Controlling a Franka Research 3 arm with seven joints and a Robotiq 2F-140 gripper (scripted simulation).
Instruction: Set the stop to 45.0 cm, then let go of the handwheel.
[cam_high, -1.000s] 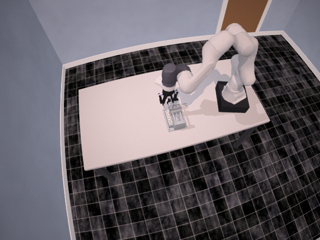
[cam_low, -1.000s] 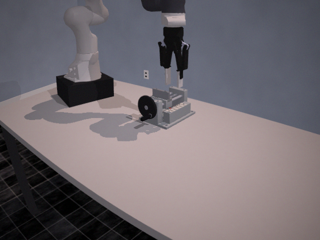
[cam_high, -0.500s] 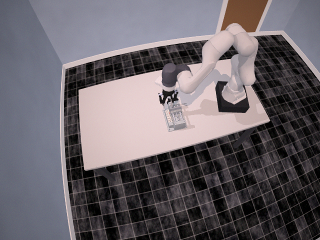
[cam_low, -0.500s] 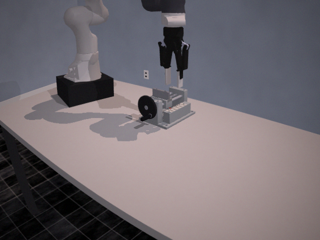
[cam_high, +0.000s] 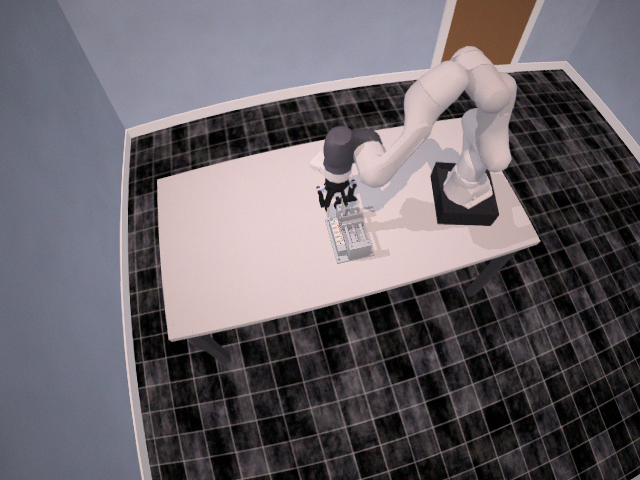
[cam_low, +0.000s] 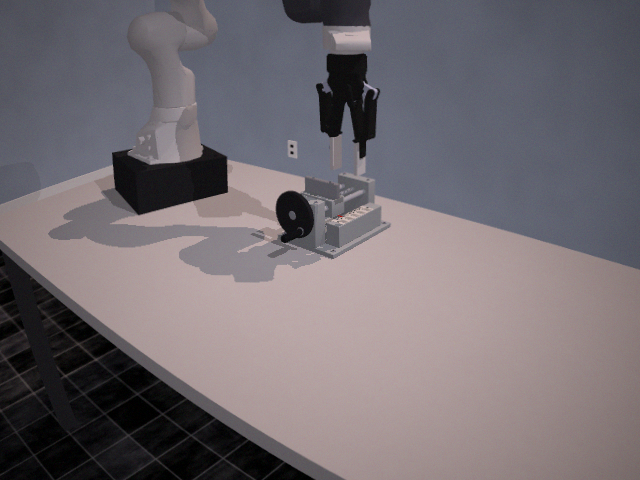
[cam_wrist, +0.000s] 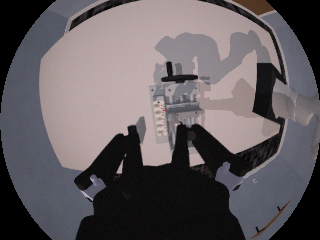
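Over the bench (cam_high: 232, 248) (cam_low: 413, 320) (cam_wrist: 100, 75), from the top, the fingers (cam_high: 338, 206) (cam_low: 348, 167) hang near the stop fixture (cam_high: 360, 251) (cam_low: 354, 233) (cam_wrist: 156, 90). Exterior: they stand partly spread, pinching nothing; the handwheel (cam_low: 287, 206) (cam_wrist: 186, 78) faces outward. Wrist: its peg handle (cam_low: 289, 237) (cam_wrist: 169, 69) looks the best hold, probably stiff-turning.

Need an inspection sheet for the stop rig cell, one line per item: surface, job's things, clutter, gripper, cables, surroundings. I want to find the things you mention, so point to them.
Surface: pale tabletop (cam_high: 232, 248) (cam_low: 413, 320) (cam_wrist: 100, 65), shadows across it.
Job's things: black handwheel (cam_low: 287, 206) (cam_wrist: 180, 78) on the grey fixture (cam_high: 360, 251) (cam_low: 356, 235); stop setting unreadable.
Clutter: nothing seen.
Gripper: gripper (cam_high: 336, 206) (cam_low: 347, 169) part open above the fixture, holding nothing, off the handwheel.
Cables: nothing seen.
Surroundings: blue walls, dark tiled floor, wall outlet (cam_low: 292, 149), brown door (cam_high: 488, 31).
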